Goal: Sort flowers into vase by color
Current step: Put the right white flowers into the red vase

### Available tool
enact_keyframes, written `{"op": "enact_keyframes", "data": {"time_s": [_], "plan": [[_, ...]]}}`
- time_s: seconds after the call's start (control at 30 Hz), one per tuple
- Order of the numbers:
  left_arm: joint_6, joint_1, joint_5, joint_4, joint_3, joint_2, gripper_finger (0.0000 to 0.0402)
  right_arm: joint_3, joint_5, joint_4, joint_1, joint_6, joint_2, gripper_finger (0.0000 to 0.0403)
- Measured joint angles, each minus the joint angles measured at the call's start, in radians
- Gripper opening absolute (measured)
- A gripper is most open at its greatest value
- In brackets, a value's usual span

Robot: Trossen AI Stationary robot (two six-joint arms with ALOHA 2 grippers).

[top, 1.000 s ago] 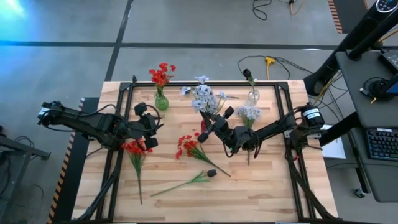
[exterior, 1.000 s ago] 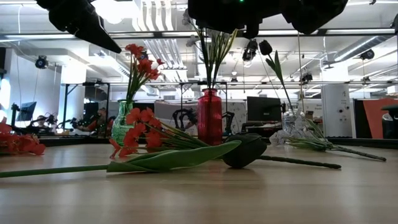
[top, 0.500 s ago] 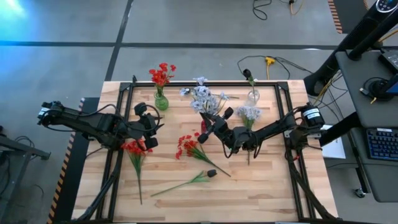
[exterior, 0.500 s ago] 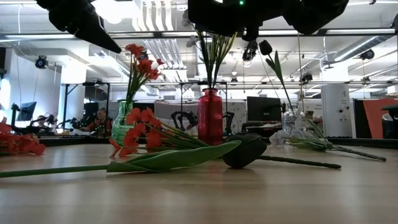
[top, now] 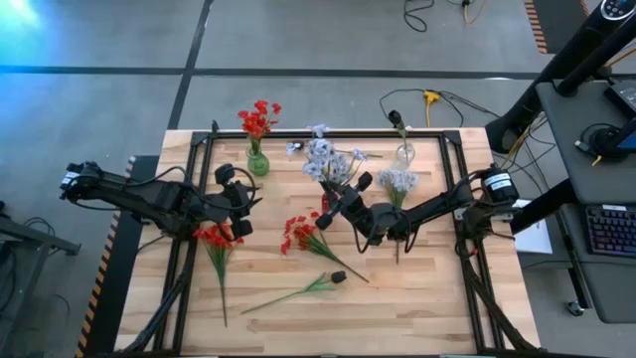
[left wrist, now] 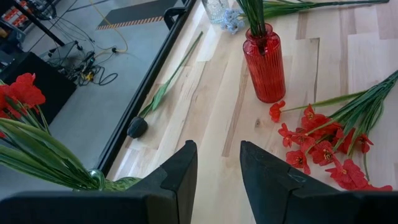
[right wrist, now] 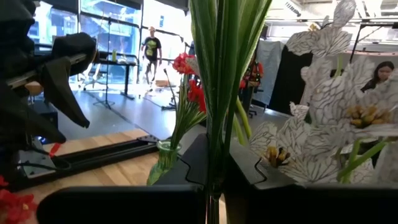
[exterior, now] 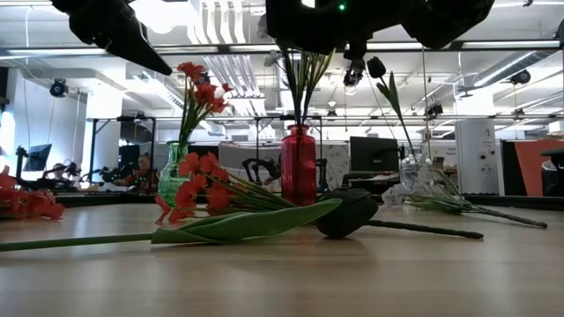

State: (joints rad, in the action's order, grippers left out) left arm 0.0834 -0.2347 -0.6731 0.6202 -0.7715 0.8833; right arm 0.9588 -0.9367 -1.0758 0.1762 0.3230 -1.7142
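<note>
My right gripper [top: 338, 207] is shut on a pale blue-white flower bunch [top: 323, 154] whose stems stand in the red vase [exterior: 297, 163]. A green vase [top: 257, 161] near the far edge holds red flowers, and a clear vase [top: 403, 154] holds a dark bud. Two red bunches [top: 298, 234] [top: 214, 239], a dark-bud stem [top: 308, 288] and another pale bunch [top: 397, 182] lie flat on the table. My left gripper [left wrist: 217, 168] hovers open left of the red vase, above the left red bunch. My right gripper pinches the pale bunch's green stems [right wrist: 216, 143] between its two fingers, partway up, above the red vase's neck. The fingers come in roughly level from the table's right. The bunch stands nearly upright with its lower stem ends inside the red vase [left wrist: 264, 62] and its blooms above the fingers.
Black frame rails [top: 199, 179] run along the table's left, right and far sides. The wood at the near edge [top: 397, 318] is bare. Beyond the table lie cables on the floor [top: 427, 99] and a desk with a keyboard [top: 606, 229] at right.
</note>
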Motion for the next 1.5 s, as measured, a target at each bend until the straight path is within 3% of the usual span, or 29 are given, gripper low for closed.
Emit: {"op": "enact_keyframes", "data": {"time_s": [1.07, 1.3, 1.5], "plan": [[0.004, 0.0, 0.002, -0.009, 0.002, 0.0, 0.0106, -0.013, -0.007, 0.026, 0.0, -0.01, 0.0, 0.0018], [-0.082, 0.0, 0.046, -0.278, 0.105, 0.0, 0.0106, -0.013, -0.007, 0.026, 0.0, -0.01, 0.0, 0.0018], [-0.165, 0.0, 0.094, -0.783, 0.303, 0.009, 0.0109, -0.013, -0.007, 0.025, 0.0, -0.01, 0.0, 0.0018]]}}
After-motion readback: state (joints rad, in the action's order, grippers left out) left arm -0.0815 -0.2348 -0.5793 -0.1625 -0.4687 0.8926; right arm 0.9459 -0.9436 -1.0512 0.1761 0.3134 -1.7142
